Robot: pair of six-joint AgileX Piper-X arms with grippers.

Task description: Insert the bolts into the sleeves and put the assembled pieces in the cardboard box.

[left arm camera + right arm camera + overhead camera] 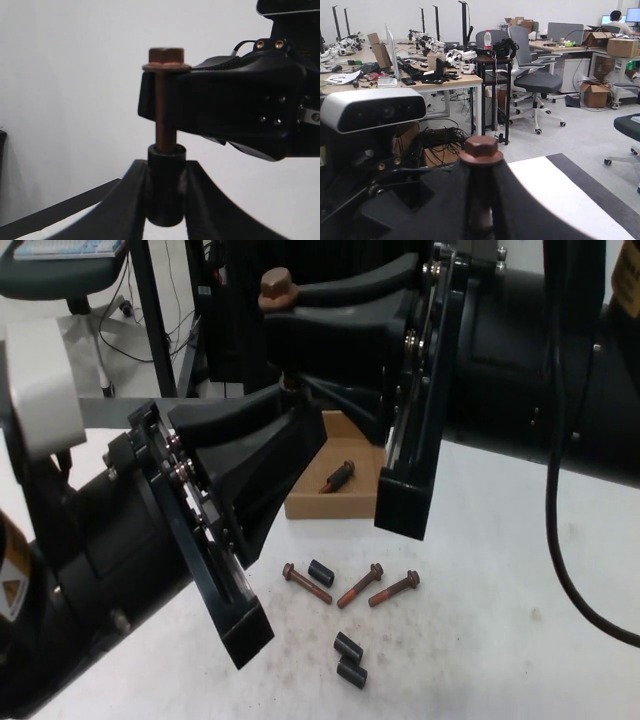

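Both arms are raised above the bench. My left gripper (166, 175) is shut on a black sleeve (165, 200), held upright. My right gripper (481, 175) is shut on a rusty bolt (481, 150) by its shank, head up. In the left wrist view the bolt (163, 100) stands straight above the sleeve with its tip just inside the sleeve's mouth. In the high view the bolt's head (275, 290) shows at the tips of the right gripper (285, 315). The cardboard box (300, 506) holds one assembled piece (338, 476).
On the white table lie three loose bolts (305, 583) (360, 585) (393, 589) and three loose sleeves (320, 571) (347, 646) (351, 673), in front of the box. A black cable (555, 490) hangs at the right.
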